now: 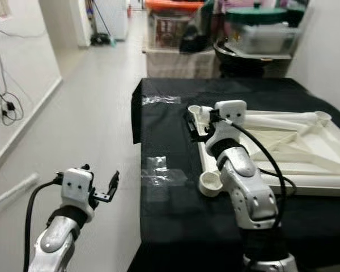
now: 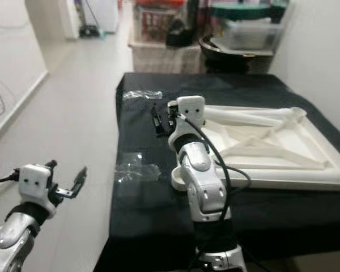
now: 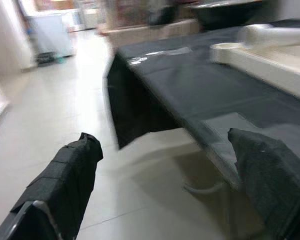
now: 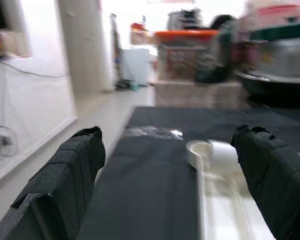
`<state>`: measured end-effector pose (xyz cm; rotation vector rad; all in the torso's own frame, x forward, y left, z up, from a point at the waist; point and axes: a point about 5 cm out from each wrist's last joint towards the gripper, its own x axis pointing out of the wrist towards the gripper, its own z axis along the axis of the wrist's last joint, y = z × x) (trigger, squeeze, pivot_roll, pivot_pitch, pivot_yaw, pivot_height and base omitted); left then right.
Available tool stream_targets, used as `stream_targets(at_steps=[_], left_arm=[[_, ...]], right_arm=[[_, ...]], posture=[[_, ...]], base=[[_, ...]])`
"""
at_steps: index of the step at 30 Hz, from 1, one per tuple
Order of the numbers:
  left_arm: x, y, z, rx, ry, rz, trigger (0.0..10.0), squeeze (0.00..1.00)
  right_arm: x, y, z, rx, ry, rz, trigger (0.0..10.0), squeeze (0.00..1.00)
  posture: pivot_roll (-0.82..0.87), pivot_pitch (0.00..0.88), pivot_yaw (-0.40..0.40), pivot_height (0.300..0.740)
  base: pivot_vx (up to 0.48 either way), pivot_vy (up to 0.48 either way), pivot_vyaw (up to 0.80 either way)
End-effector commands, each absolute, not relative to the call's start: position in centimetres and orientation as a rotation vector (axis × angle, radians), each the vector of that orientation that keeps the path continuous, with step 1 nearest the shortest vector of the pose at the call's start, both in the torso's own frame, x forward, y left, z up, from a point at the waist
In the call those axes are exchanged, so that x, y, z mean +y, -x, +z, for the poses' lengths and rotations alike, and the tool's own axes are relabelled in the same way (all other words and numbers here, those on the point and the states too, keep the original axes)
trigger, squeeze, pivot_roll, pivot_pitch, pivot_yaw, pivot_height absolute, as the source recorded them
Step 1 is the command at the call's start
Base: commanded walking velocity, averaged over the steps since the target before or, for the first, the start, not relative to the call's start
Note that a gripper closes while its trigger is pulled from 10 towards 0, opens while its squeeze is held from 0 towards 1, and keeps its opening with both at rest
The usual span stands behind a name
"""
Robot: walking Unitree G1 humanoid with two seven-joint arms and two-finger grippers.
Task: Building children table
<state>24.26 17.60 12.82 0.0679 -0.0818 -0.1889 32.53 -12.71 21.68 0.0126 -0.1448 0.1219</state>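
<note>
We see the white table frame [image 1: 283, 148] upside down on the black cloth [image 1: 175, 204]
Centre frame, right gripper [image 1: 194, 126] spread wide above its corner; lower left, left gripper [image 1: 105, 190] released over the floor [image 1: 85, 124]

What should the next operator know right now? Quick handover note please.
Left end effector: open, holding nothing, raised over the floor to the left of the black-covered table.
Right end effector: open, holding nothing, above the table at the left edge of the white children's tabletop.
Tabletop lies underside up on the cloth, leg sockets at its corners; one white leg lies along its far edge.
Clear tape strips are stuck on the cloth to the left of it.
Done: no leg stands in a socket.
Left: likely pick up the leg and fit it into a socket.
</note>
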Motion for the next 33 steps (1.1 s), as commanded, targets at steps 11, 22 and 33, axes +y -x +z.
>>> stream_targets(at_steps=[11, 22, 33], left_arm=[[17.6, -24.4, 13.4, -0.106, -0.076, -0.181, 10.0, 0.00], [17.0, -24.4, 13.6, -0.118, -0.064, -0.169, 10.0, 0.00], [16.9, -24.6, 13.9, -0.140, -0.060, -0.147, 10.0, 0.00]], right_arm=[[-12.6, -32.6, 21.4, -0.149, -0.016, 0.119, 10.0, 0.00], [-12.4, -32.5, 20.7, -0.139, 0.001, 0.143, 10.0, 0.00], [-11.9, -32.4, 20.4, -0.141, 0.005, 0.179, 10.0, 0.00]], posture=[[0.08, 0.000, -0.047, 0.740], [0.09, 0.000, -0.050, 0.740], [0.09, 0.000, -0.048, 0.740]], base=[[0.000, 0.480, 0.00], [0.000, 0.480, 0.00], [0.000, 0.305, 0.00]])
